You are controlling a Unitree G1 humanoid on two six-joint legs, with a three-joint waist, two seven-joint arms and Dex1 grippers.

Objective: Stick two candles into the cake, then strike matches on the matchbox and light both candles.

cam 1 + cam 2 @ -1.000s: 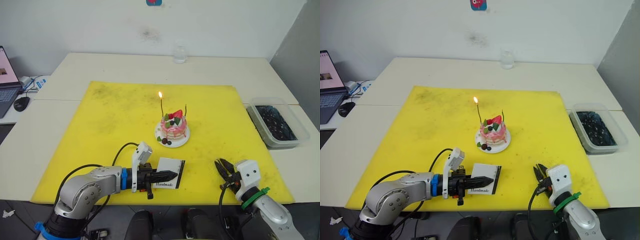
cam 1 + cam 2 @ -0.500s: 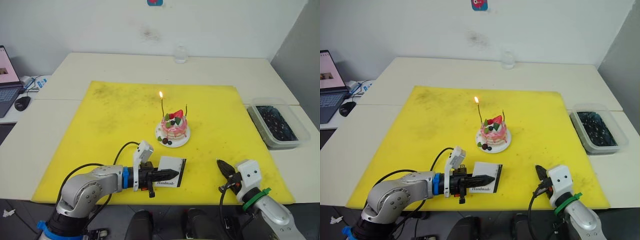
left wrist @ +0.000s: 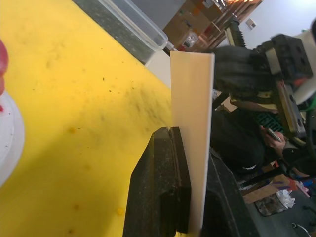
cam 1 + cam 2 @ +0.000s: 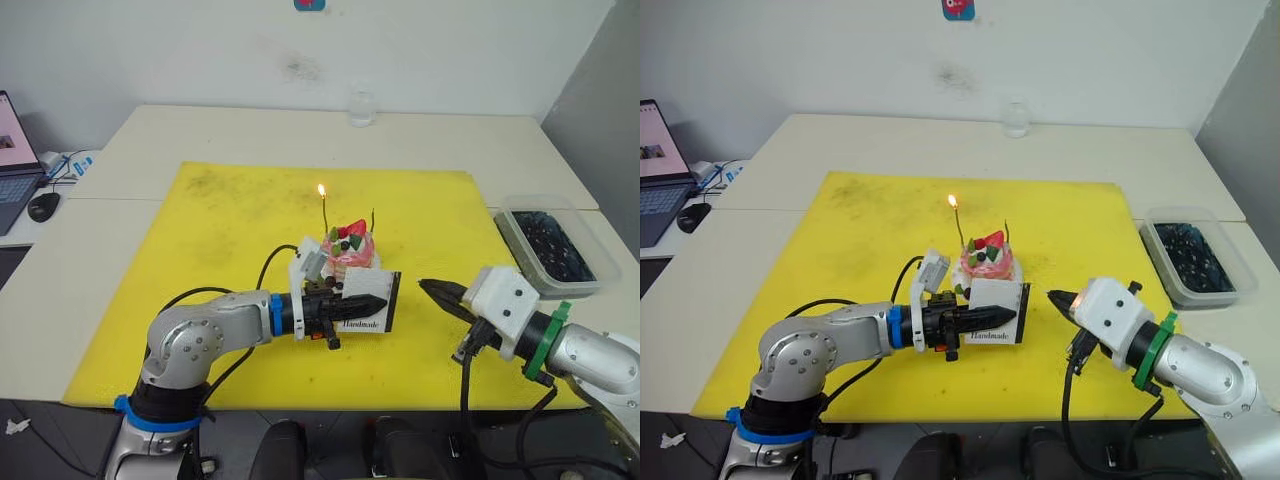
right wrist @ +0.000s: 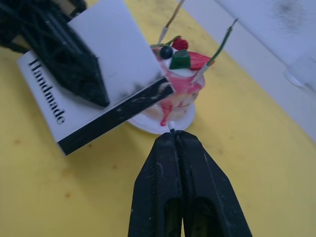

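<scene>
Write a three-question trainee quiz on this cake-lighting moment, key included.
1. True or false: both candles in the cake are lit.
2. What does the left claw hold? A) the matchbox B) the plate C) a candle
3. Fill in: the right claw pinches a ____ by its fingertips.

Key: 1 false: the left candle burns, the right candle has no flame. 2 A: it holds the matchbox off the yellow mat. 3 match.

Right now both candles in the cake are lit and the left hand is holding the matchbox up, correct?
Not quite. One candle burns; the other candle in the cake has no flame, as the left eye view shows. The left hand does hold the matchbox up.
</scene>
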